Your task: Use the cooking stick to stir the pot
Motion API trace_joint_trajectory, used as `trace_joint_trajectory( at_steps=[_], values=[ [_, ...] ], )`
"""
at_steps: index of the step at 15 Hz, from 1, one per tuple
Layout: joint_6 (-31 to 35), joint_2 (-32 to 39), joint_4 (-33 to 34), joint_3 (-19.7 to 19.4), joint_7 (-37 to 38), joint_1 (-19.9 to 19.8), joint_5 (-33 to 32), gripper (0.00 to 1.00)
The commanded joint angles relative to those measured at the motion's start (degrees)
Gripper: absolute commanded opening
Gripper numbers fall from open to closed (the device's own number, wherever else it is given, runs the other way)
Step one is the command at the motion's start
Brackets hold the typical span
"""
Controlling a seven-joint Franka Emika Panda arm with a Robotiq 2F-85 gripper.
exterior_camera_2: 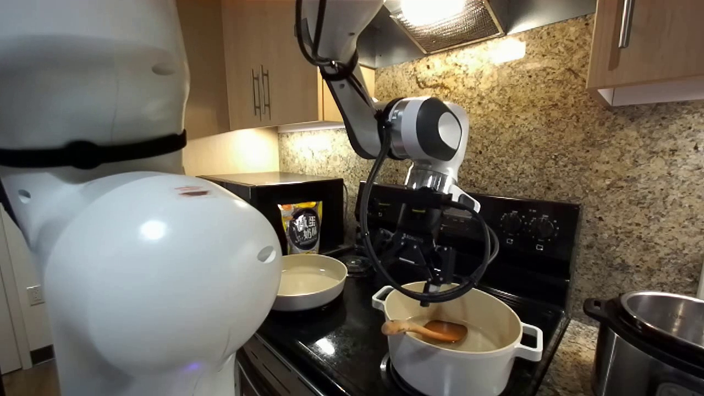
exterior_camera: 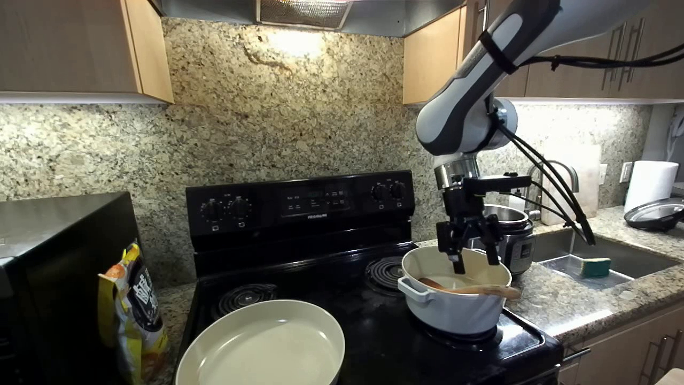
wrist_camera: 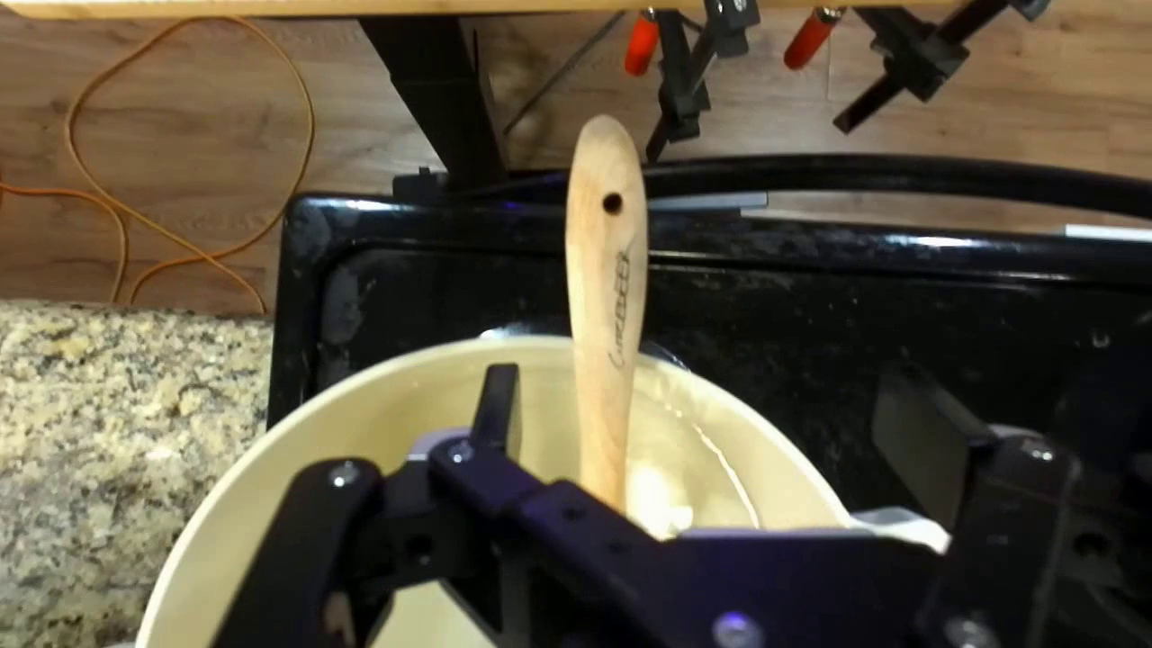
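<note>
Over one round white two-handled pot (exterior_camera_2: 456,366) holding one light-brown wooden spoon (exterior_camera_2: 419,329), one black claw (exterior_camera: 475,263) hangs spread wide, gripping nothing.

White arm (exterior_camera: 470,101), dark panels (exterior_camera_2: 426,126), black cables (exterior_camera: 588,61); black tool (exterior_camera: 475,261) (with silver screws (wrist_camera: 343,473)).

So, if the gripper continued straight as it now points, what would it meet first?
Probably the cooking stick leaning out of the pot; depth is unclear, and the open gripper might straddle it.
</note>
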Motion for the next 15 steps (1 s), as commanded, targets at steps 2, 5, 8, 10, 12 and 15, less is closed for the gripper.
trace_joint_trajectory(
  at_steps=[2, 5, 8, 10, 12, 15],
  values=[
    [7.0, -10.2, -6.2, 0.3, -0.7, -0.8, 2.1, 1.0],
    [7.1, -15.0, -8.1, 0.7, -1.4, -0.4, 1.0, 1.0],
    [6.5, -19.6, -9.8, 1.6, -1.3, 0.0, 0.0, 1.0],
    [6.2, -21.8, -10.5, 2.0, -1.4, 0.2, 0.1, 1.0],
    [5.8, -23.4, -11.0, 2.1, -1.9, 0.5, 0.5, 1.0],
    [5.5, -24.9, -11.8, 2.3, -2.1, 0.8, 0.6, 1.0]
  ],
)
